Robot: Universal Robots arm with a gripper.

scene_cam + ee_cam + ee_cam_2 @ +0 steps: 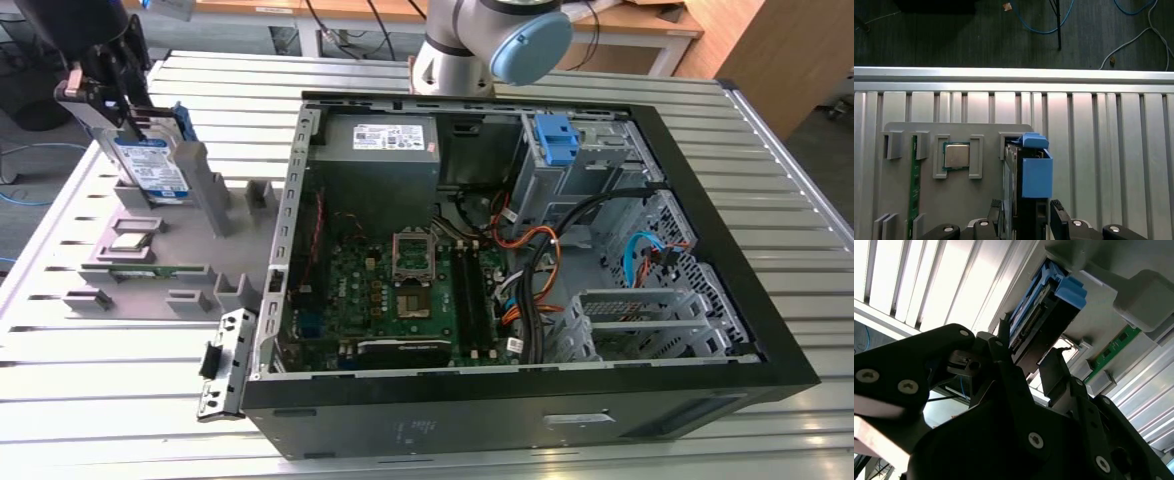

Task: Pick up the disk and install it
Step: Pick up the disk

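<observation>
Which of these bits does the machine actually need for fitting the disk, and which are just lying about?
In the job: the disk, the pincer at it, the open computer case.
Just lying about: the processor chip, the green memory stick, the lone blue bracket, the grey power-supply box.

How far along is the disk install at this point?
Done: nothing of the install shows yet. In hand: the gripper sits at the upper end of the disk, which stands upright on the grey fixture beside the open computer case; whether it is gripped I cannot tell. Left: the disk is not yet in the case, so lifting it clear and installing it both remain.
</observation>
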